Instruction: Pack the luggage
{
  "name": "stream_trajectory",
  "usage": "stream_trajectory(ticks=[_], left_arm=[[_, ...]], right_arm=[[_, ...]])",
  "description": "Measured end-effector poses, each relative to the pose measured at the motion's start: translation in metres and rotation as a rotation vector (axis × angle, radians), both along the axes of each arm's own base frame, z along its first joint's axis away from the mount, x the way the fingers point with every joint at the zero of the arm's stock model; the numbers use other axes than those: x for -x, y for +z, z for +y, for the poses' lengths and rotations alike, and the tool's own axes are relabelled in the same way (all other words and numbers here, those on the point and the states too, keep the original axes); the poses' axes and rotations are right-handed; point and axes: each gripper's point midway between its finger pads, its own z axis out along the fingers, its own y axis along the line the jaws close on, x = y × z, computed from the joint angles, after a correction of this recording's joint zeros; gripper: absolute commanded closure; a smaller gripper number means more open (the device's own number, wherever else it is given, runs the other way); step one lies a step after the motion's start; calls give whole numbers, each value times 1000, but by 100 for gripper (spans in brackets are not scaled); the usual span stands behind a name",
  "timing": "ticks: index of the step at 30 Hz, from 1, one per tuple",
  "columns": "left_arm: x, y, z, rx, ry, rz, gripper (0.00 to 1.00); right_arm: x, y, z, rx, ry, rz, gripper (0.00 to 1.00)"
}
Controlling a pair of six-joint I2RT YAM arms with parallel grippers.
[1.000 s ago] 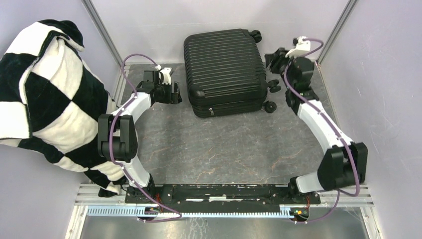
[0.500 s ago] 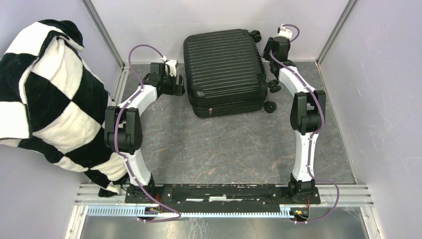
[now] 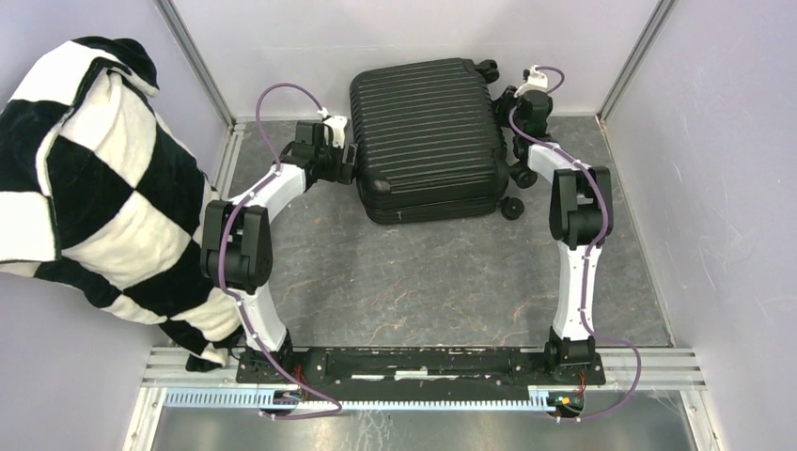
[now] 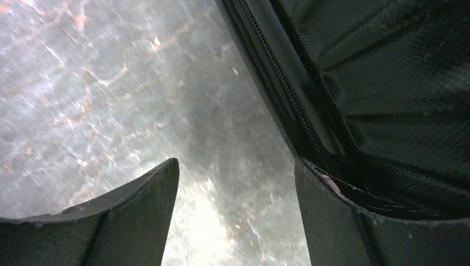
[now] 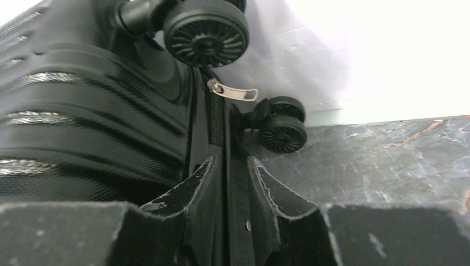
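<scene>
From above, the black suitcase [image 3: 423,132] lies flat and slightly open at the far middle of the table [image 3: 404,272], ribs up. The left gripper [image 3: 344,162] is at its left side. The right gripper [image 3: 514,101] is at its wheel end. A checkered blanket [image 3: 85,178] hangs far left.

Left wrist: the fingers [image 4: 138,221] are spread wide, with only table between them. One is just beside the suitcase's edge.

Right wrist: the fingers [image 5: 191,199] sit close together, one on each side of the zipper seam, below the zipper pull [image 5: 233,91] and a wheel [image 5: 206,30]. I cannot tell if they squeeze it.

The shell looks hard, smooth and heavy, so it may slip. The seam lip or the zipper pull seems best to grab.
</scene>
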Motion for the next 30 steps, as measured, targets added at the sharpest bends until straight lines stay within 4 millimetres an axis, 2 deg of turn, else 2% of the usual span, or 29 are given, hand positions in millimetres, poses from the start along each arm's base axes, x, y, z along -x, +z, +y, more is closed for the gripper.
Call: stream_trajectory(ticks=[6, 12, 15, 18, 20, 21, 23, 24, 25, 26, 28, 29, 30], left_arm=[[51, -1, -8, -31, -99, 34, 19], [107, 14, -23, -98, -270, 59, 21], [138, 19, -33, -129, -387, 88, 22], [174, 15, -45, -139, -513, 152, 21], [202, 10, -49, -141, -575, 212, 21], [209, 9, -53, -153, -592, 218, 21], [220, 13, -62, -165, -622, 208, 17], [226, 12, -67, -169, -642, 213, 16], [230, 11, -73, -169, -665, 212, 14], [234, 11, -82, -167, -696, 202, 11], [241, 8, -101, -148, -761, 191, 5], [245, 6, -110, -140, -790, 190, 1], [248, 5, -114, -133, -809, 196, 1]], right_arm=[[44, 23, 3, -13, 60, -97, 67], [70, 40, 14, -55, 126, -155, 68], [76, 46, 30, -80, 193, -166, 68], [76, 52, 54, -97, 276, -169, 68], [73, 63, 82, -122, 374, -187, 67], [72, 70, 95, -136, 411, -200, 66], [86, 94, 138, -172, 551, -242, 64], [98, 110, 169, -175, 635, -289, 63], [117, 122, 203, -187, 732, -313, 61], [144, 126, 246, -197, 847, -314, 60], [198, 111, 322, -205, 1039, -255, 57], [224, 106, 351, -200, 1119, -246, 55], [238, 107, 365, -197, 1159, -247, 55]])
